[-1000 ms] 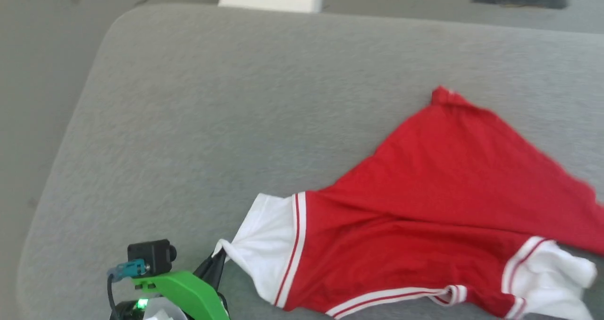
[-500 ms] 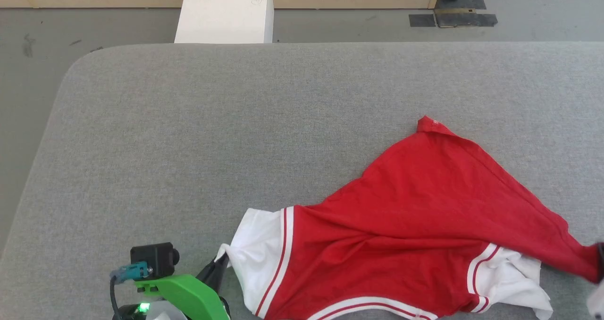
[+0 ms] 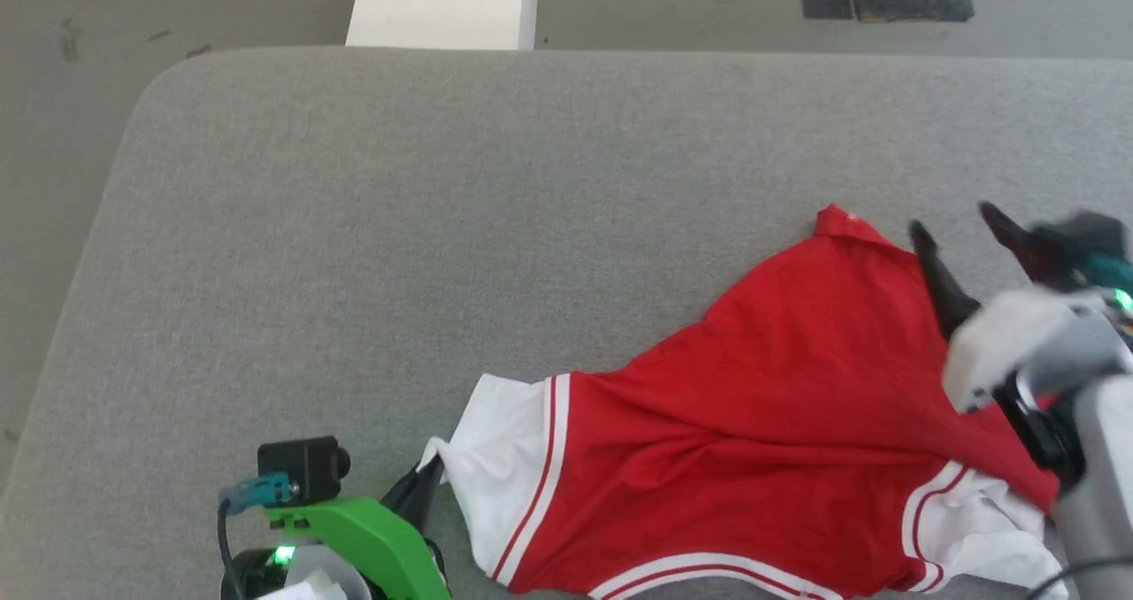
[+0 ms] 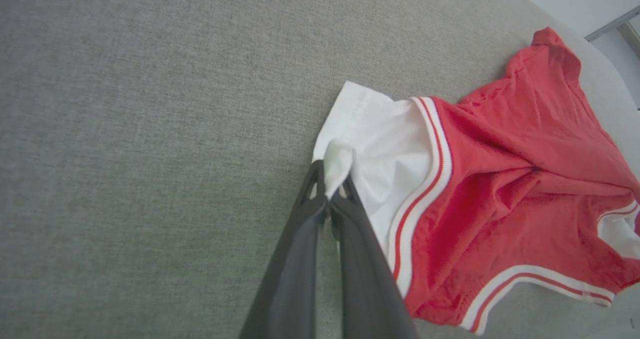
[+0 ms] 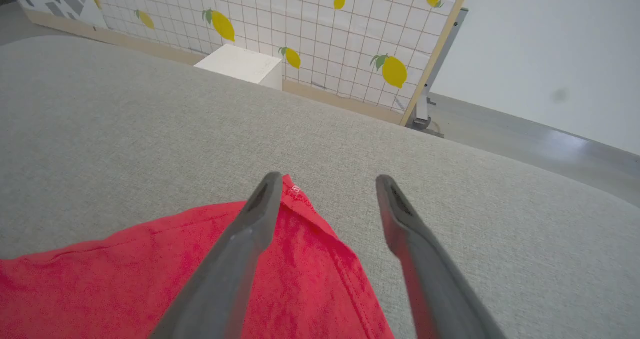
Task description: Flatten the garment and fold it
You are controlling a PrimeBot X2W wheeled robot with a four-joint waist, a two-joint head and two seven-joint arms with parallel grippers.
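Left gripper [image 3: 425,487] [image 4: 330,195]: fingers pressed together, pinching a bunched corner of the white sleeve [image 3: 500,458] [image 4: 380,144]. A nub of white cloth pokes out past the tips in the left wrist view.

Right gripper [image 3: 956,224] [image 5: 329,181]: fingers spread wide, nothing between them. Blurred in the head view. In the right wrist view its left finger lies over the red cloth and its right finger over bare grey. Whether either touches down, cannot tell.

The garment [image 3: 752,405] [image 4: 500,179] [image 5: 150,279] – one – lies rumpled on the grey padded table [image 3: 443,228], lower right of the head view. From the left gripper it spreads out toward 2 to 3 o'clock. From the right gripper's tips the bulk lies toward 7 o'clock, and the pointed red corner [image 3: 836,219] [image 5: 295,189] sits just beside the tips at 9 o'clock. Body creased, not flat.

Counts: two grippers; one garment; two white sleeves – the pinched one and a second sleeve [image 3: 974,529], crumpled, toward 5 o'clock of the garment under the right arm. Each sleeve has a red-and-white striped band at its seam.

Beyond the table's far edge: one white block [image 3: 443,7] [image 5: 240,64] on the floor at 11 o'clock, two dark tape patches [image 3: 885,5] at 1 o'clock. The right wrist view shows one gridded panel [image 5: 300,24] printed with lemons, six by my count.
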